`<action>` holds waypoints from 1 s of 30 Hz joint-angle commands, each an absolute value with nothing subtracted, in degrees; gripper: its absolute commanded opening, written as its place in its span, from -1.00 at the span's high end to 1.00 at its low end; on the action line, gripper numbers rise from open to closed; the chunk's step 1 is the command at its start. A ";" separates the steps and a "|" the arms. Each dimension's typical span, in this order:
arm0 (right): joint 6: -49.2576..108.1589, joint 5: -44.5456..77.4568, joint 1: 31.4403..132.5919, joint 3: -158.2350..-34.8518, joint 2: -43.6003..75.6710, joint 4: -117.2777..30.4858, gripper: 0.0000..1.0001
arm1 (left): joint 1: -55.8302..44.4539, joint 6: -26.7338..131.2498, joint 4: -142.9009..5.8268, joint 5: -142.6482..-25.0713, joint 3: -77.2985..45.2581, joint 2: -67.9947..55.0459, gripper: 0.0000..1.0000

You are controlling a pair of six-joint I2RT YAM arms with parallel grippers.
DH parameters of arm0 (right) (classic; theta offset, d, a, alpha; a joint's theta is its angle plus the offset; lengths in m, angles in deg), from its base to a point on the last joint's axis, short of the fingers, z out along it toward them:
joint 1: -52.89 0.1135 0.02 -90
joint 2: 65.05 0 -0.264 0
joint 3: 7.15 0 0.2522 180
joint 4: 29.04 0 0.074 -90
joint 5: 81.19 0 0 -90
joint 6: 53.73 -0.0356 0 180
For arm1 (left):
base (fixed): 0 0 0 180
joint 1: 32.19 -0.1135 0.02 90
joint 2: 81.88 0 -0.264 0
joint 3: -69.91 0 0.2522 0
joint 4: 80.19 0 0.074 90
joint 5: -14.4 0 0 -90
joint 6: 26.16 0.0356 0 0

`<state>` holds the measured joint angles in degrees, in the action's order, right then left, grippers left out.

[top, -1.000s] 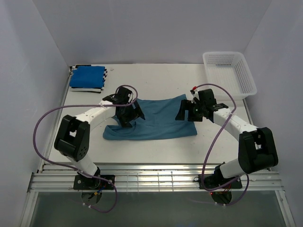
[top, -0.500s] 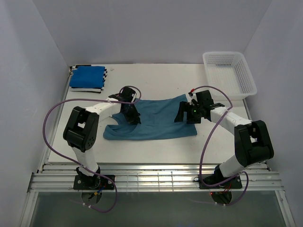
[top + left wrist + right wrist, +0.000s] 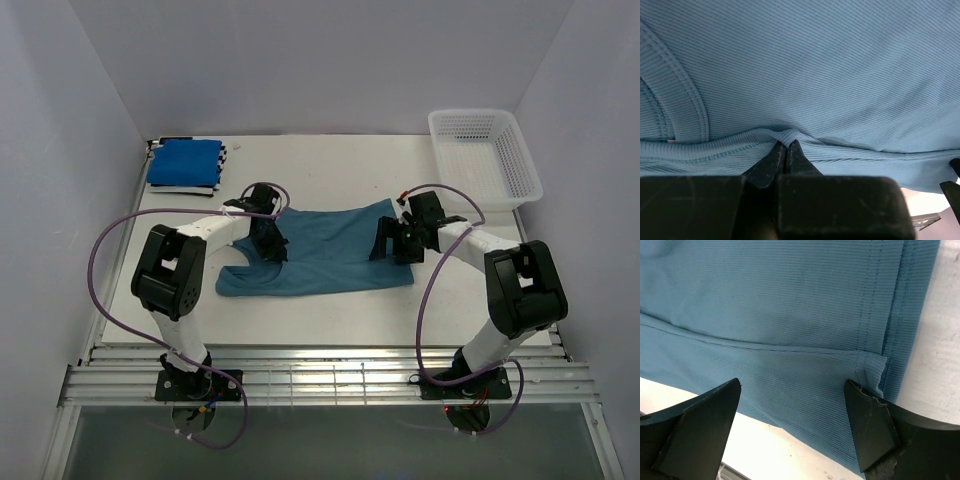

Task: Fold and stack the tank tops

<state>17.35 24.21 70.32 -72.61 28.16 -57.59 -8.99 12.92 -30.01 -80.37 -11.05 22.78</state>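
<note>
Teal tank top [image 3: 330, 250] is laid out on the table [image 3: 330, 170] between both arms. Left gripper [image 3: 786, 150] is clenched on a pinch of its edge; right gripper [image 3: 792, 390] is held released over the hem corner. Grasp-for-fold step is judged in hand; a right-side pinch is called for next.

Open table [image 3: 330, 165] along the far edge lies between the folded stack [image 3: 185, 162] (far-left corner) and the white basket [image 3: 485, 155], far-right; the left arm [image 3: 215, 228] and right arm [image 3: 470, 240] crowd the middle.
</note>
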 commanded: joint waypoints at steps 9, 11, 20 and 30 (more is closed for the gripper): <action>19.30 21.82 70.47 -79.52 26.55 -60.37 -0.80 | -9.78 14.62 -27.68 -75.61 -14.86 20.61 -0.25; 20.09 22.00 70.47 -82.24 25.31 -62.56 -0.80 | -9.86 15.32 -25.13 -74.11 -17.22 19.20 -0.38; 22.64 16.64 70.29 -94.55 26.97 -63.10 -0.80 | -11.35 24.18 -25.04 -72.69 -29.88 21.11 -0.96; 25.45 11.54 69.41 -114.85 43.57 -66.00 -0.80 | -14.26 34.74 -25.92 -75.16 -51.85 42.11 -0.96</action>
